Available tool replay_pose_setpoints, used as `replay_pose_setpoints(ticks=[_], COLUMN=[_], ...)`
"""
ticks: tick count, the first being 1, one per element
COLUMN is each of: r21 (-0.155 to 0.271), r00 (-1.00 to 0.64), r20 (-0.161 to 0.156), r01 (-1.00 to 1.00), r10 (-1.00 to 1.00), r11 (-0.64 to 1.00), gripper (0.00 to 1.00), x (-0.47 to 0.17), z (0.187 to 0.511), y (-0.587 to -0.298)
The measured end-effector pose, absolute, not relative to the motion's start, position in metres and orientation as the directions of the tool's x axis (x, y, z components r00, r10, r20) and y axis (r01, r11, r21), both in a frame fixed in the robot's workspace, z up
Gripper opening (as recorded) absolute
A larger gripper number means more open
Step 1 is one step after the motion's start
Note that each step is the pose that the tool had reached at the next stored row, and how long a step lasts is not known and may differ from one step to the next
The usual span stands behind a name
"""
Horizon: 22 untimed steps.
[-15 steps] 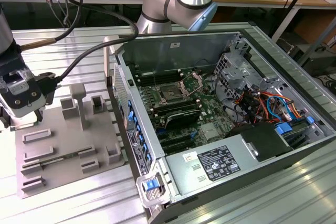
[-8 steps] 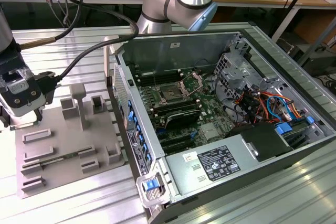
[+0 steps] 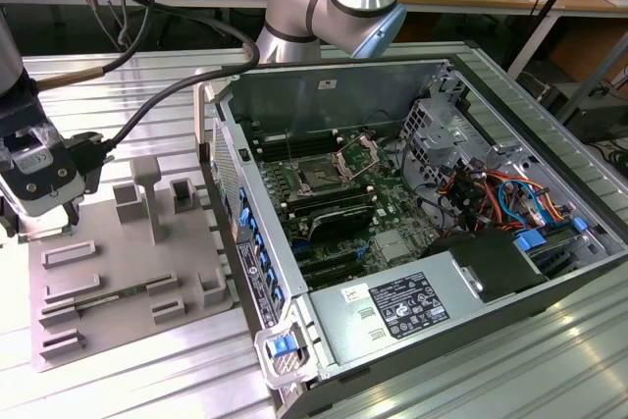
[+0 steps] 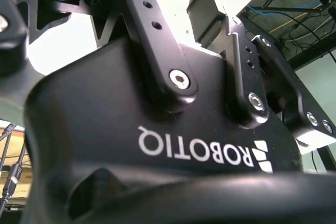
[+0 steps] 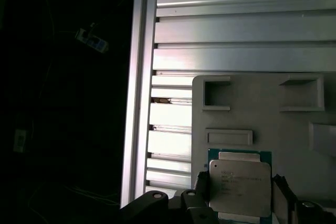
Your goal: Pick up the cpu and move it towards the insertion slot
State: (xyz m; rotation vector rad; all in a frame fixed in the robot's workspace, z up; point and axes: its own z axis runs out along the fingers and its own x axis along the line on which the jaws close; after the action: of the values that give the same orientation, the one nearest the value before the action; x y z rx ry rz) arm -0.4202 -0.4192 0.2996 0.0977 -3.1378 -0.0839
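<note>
Holding the cpu (image 5: 240, 187) over the far corner of the grey tray (image 3: 118, 272), at the exterior view's left. My hand (image 3: 41, 218) is clamped on two opposite edges of the chip, whose silver top faces the first wrist view. The insertion slot (image 3: 322, 180) lies toward the exterior view's right of the hand, well apart, down inside the open computer case (image 3: 549, 272). The case's side wall (image 3: 245, 242) stands between tray and slot on the bench (image 3: 147, 380).

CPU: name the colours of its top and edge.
The cpu: silvery-grey top, green edge; best in the first wrist view.
</note>
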Motion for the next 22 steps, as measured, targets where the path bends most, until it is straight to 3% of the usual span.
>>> replay_pose_setpoints(ticks=[22], r21=[0.054], r00=[-0.998], r20=[0.0], r01=[-0.062], r10=[-0.062], r11=[0.997], gripper=[0.55], x=[-0.4187], z=[0.3062], y=[-0.4192])
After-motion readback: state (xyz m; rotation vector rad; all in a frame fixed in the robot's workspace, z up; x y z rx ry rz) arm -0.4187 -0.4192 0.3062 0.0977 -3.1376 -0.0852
